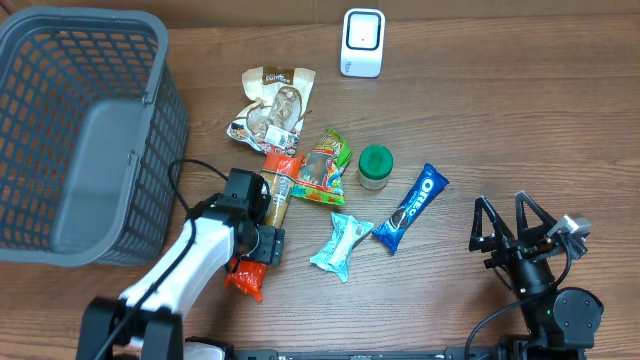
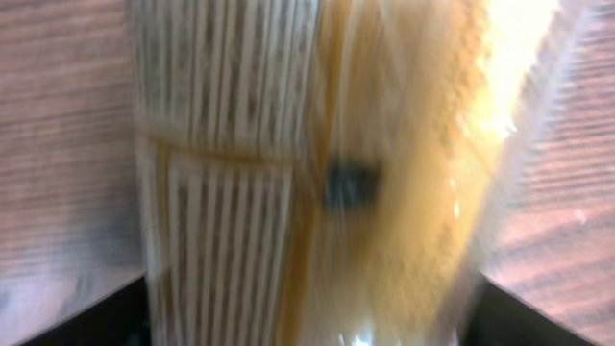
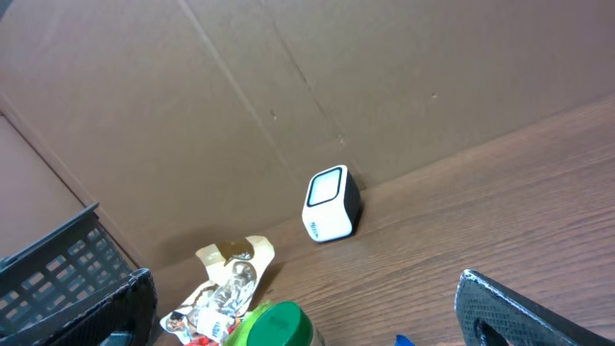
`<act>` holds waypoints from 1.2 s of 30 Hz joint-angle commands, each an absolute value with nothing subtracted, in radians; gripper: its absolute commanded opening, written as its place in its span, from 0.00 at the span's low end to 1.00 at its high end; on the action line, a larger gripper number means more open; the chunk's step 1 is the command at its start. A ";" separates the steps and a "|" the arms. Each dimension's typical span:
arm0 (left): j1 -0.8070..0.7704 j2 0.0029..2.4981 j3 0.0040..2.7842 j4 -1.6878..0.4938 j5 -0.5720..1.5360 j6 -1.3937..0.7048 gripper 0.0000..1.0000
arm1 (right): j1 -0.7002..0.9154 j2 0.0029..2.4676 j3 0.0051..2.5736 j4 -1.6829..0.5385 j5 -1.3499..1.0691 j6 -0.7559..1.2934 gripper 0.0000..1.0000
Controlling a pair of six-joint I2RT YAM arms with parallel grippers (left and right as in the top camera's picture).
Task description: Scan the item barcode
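Observation:
A long clear packet of yellow noodles with red ends lies on the table in the middle of the items. My left gripper sits over it. In the left wrist view the packet fills the blurred frame, barcode stripes on its left half, with a dark finger at each lower corner; the jaws stand wide astride it. The white scanner stands at the table's back edge, also the scanner in the right wrist view. My right gripper rests open and empty at the front right.
A grey basket takes up the left side. Around the packet lie a snack bag, a green-and-red bag, a green-lidded jar, a light-blue packet and a blue Oreo pack.

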State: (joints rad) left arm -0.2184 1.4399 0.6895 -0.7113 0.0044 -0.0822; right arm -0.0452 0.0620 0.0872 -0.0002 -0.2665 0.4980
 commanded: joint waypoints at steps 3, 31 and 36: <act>-0.218 1.332 0.682 -0.754 0.027 -0.129 0.90 | -0.045 0.062 0.113 0.001 -0.271 0.505 1.00; -0.216 1.335 0.574 -0.683 -0.049 -0.255 0.71 | -0.045 0.062 0.113 0.002 -0.271 0.505 1.00; -0.216 1.335 0.559 -0.664 -0.049 -0.255 0.72 | -0.046 0.062 0.113 0.002 -0.271 0.505 1.00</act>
